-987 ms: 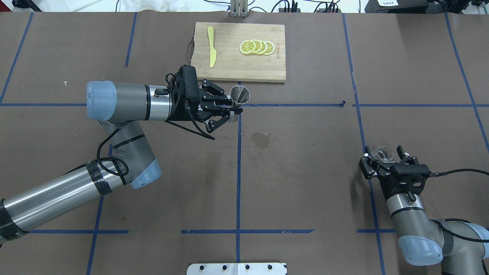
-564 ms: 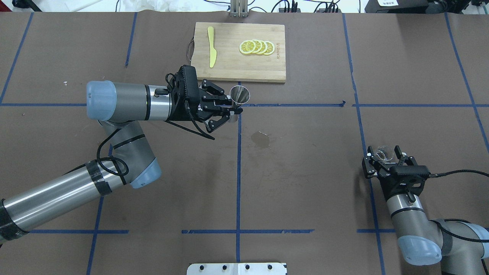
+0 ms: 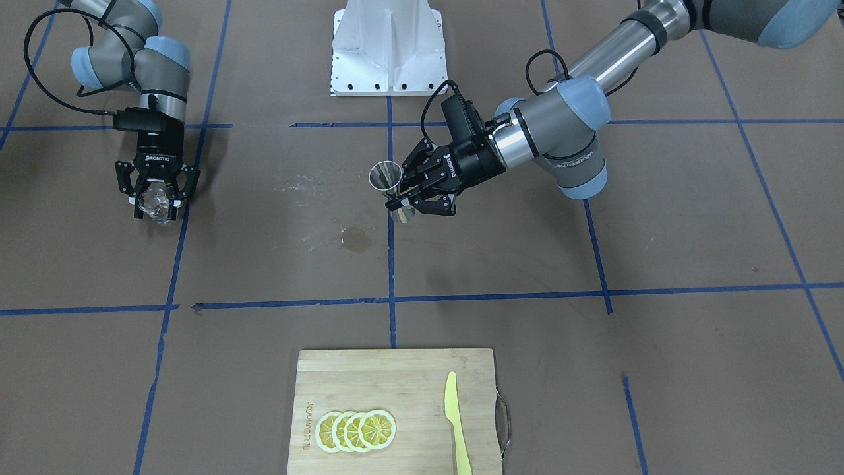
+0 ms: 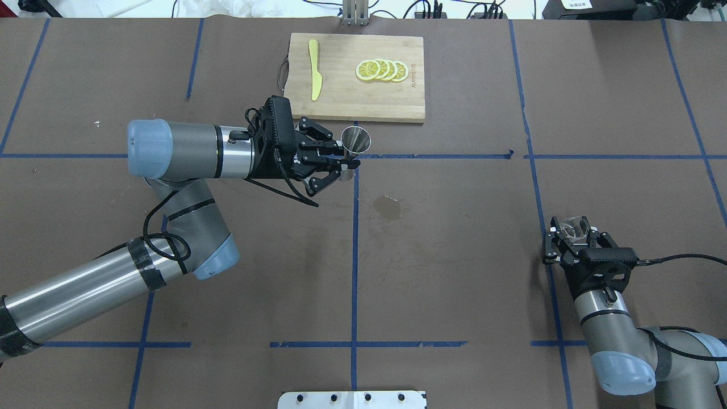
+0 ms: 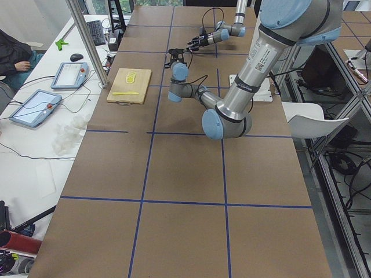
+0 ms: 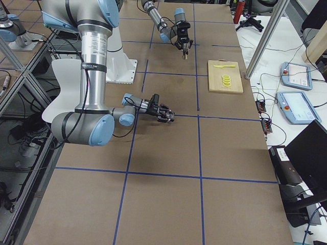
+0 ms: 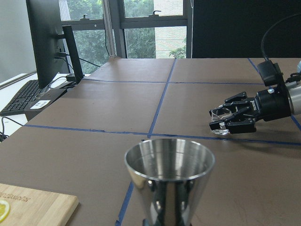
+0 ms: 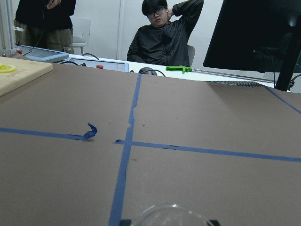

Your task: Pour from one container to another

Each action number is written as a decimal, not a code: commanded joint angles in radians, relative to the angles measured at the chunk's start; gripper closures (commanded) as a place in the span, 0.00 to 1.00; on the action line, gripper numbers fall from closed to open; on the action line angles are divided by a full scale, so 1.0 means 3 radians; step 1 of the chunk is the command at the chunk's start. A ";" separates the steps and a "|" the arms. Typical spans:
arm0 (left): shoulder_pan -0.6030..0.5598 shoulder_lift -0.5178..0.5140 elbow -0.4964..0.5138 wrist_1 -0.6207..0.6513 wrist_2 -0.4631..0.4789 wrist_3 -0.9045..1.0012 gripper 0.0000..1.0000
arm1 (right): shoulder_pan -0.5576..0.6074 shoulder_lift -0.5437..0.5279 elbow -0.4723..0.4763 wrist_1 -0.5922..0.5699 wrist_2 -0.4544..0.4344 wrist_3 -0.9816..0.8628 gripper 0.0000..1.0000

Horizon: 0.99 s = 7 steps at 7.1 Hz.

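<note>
Left gripper [image 4: 347, 163] clamped the upright jigger [image 4: 356, 140] at its waist, right gripper [image 3: 158, 198] closing around the glass cup [image 4: 575, 227], well apart.

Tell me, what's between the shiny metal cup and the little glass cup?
Only bare brown table crossed by blue tape, the overhead view shows; a small dark stain lies off to one side.

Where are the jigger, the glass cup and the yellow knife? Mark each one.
jigger [image 4: 356, 140]: overhead exterior view, inside of its upper cone.
glass cup [image 4: 575, 227]: overhead exterior view, its clear rounded body.
yellow knife [image 4: 314, 69]: overhead exterior view, its middle, on the cutting board.
</note>
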 commanded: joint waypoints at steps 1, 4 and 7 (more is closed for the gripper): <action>-0.0001 -0.0002 0.0000 0.0000 0.0000 0.0000 1.00 | 0.0005 -0.0001 0.0002 0.0001 0.0001 -0.0005 0.67; -0.0006 -0.0002 0.0000 0.0000 0.0000 0.0000 1.00 | 0.0005 0.0004 0.0078 0.0001 0.0011 -0.0051 1.00; -0.0011 0.0003 0.0000 0.0000 0.0000 0.0000 1.00 | 0.0020 0.0014 0.0465 0.0001 0.0031 -0.0315 1.00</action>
